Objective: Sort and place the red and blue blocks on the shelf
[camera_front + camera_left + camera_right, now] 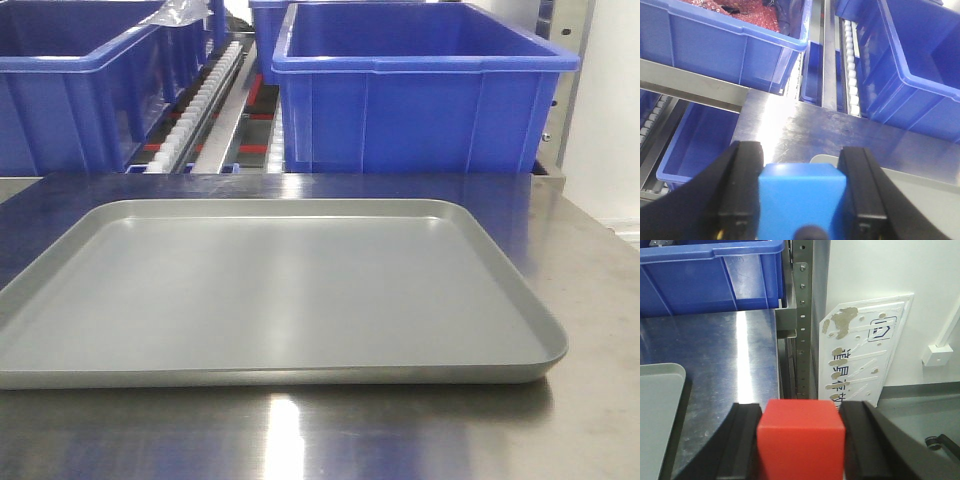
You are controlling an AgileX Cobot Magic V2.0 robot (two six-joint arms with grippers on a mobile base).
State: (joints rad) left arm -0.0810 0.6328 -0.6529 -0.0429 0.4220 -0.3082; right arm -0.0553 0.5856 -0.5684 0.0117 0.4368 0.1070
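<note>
Blue block [802, 200] sits clamped in the left gripper [801, 192] at bottom centre, red block [801, 442] likewise in the right gripper [801, 435], so both seem picked up, neither yet on the shelf [851, 65] at upper right.

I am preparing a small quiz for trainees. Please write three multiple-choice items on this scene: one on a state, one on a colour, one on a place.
1. The tray is: A) empty B) full of blocks C) upside down
2. Which colour is the block in the right gripper? A) blue B) red C) green
3. Where is the blue block? A) on the tray B) in the right gripper C) in the left gripper

Answers: 1 A, the front view shows only its bare grey surface. 2 B, the right wrist view shows it red. 3 C, the left wrist view shows it clamped there.
</note>
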